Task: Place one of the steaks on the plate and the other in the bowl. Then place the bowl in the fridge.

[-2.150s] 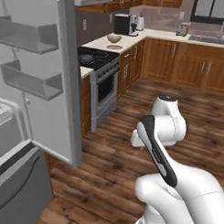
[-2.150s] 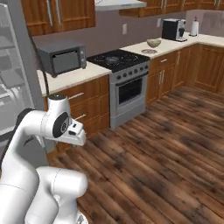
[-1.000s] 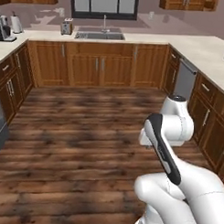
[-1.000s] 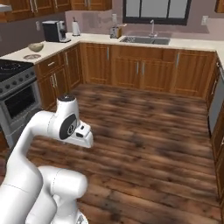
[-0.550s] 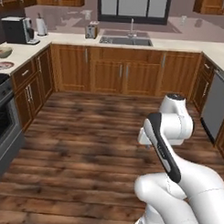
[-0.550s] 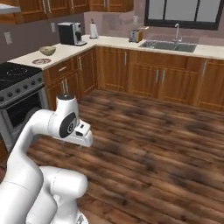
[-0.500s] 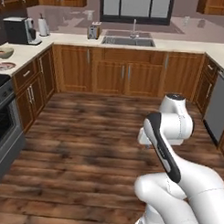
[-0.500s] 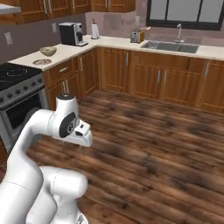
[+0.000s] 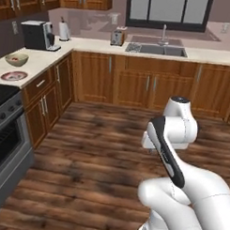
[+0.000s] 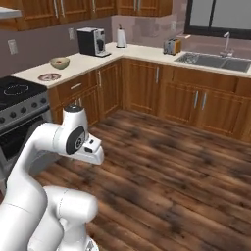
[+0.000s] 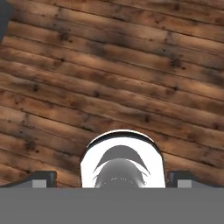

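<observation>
The tan bowl stands on the left counter near the stove, with a small red patch inside it that may be a steak. Just in front of it lies the plate, reddish across its middle; any steak on it is too small to tell apart. The right base view has the bowl and plate on the same counter. My gripper is open with nothing between its fingertips, pointing down at the bare wooden floor. The arm is folded close to the base, far from the counter. The fridge is out of view.
A stove adjoins the counter beside the plate. Farther along the counter are a black coffee machine, a paper towel roll, a toaster and a sink. Wooden cabinets line the walls around a wide wood floor.
The whole scene has shifted as the base turned: the open fridge door left the views, and the counter with bowl and plate has moved within them. The arm keeps its folded pose, gripper open.
</observation>
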You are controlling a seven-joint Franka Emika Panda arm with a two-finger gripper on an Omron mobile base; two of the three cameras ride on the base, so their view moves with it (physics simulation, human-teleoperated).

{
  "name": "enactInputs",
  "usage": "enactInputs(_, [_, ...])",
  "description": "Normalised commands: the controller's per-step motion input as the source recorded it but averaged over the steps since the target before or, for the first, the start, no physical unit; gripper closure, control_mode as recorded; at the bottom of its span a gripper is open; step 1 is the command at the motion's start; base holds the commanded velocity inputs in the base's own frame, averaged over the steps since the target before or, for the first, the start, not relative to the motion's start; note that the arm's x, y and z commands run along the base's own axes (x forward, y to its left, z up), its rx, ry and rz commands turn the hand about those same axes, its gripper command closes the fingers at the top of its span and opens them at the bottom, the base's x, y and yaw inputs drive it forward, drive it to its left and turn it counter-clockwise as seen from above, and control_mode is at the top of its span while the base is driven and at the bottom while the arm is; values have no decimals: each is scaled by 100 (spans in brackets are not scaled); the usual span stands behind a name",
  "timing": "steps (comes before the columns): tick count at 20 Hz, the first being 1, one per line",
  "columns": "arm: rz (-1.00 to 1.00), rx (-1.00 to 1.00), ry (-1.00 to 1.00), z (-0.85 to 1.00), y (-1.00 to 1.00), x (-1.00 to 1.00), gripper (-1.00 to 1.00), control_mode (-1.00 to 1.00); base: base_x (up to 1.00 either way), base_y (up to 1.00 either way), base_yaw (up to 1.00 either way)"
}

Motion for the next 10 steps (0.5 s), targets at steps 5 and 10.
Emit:
enactInputs(5, [0,0,0,0,0,0,-100,100,100,3,40])
enactInputs(10, [0,0,0,0,0,0,-100,100,100,3,33])
